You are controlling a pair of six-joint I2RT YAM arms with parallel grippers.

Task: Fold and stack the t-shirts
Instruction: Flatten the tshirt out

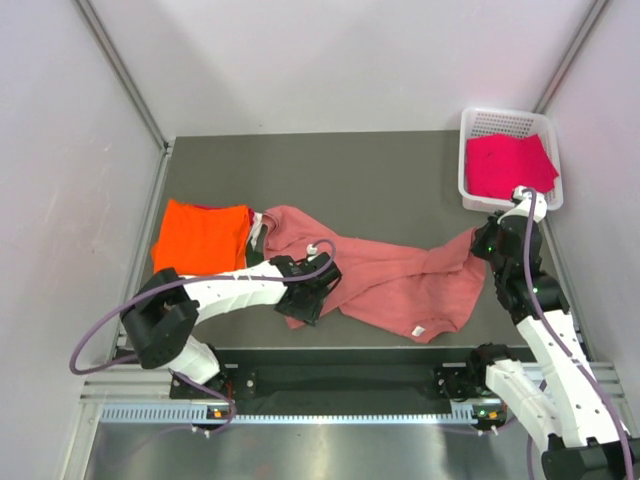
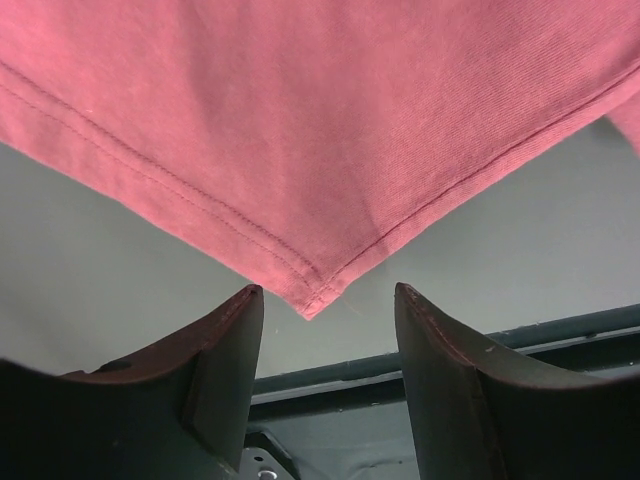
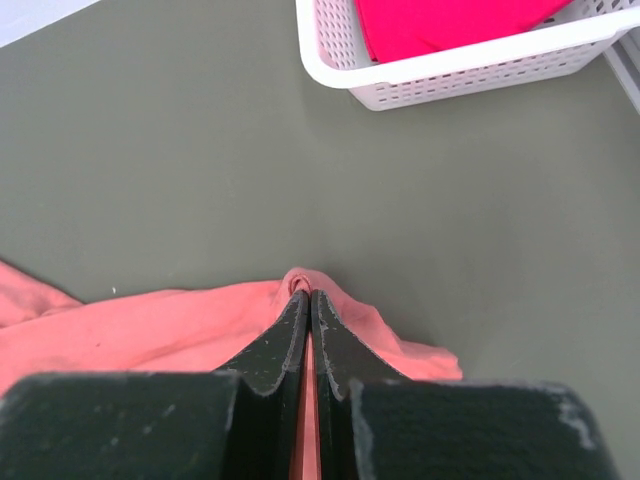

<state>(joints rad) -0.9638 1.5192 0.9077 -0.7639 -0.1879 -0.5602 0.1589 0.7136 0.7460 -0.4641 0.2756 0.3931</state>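
A salmon-pink t-shirt [image 1: 390,280] lies crumpled and stretched across the middle of the table. My left gripper [image 1: 305,303] is open at its near-left hem. In the left wrist view a hemmed corner of the shirt [image 2: 320,120] points down between the tips of the gripper [image 2: 325,293], which are well apart and not pinching it. My right gripper [image 1: 482,238] is shut on a small fold at the shirt's right end [image 3: 150,325], its fingertips [image 3: 318,305] pressed together with pink cloth between them. An orange t-shirt [image 1: 200,235] lies folded at the left. A magenta t-shirt [image 1: 510,165] lies in the basket.
The white mesh basket [image 1: 465,150] stands at the back right corner, just beyond my right gripper; its rim [image 3: 450,75] shows in the right wrist view. The table's black front rail [image 2: 560,330] runs close to the left fingers. Grey walls stand on both sides.
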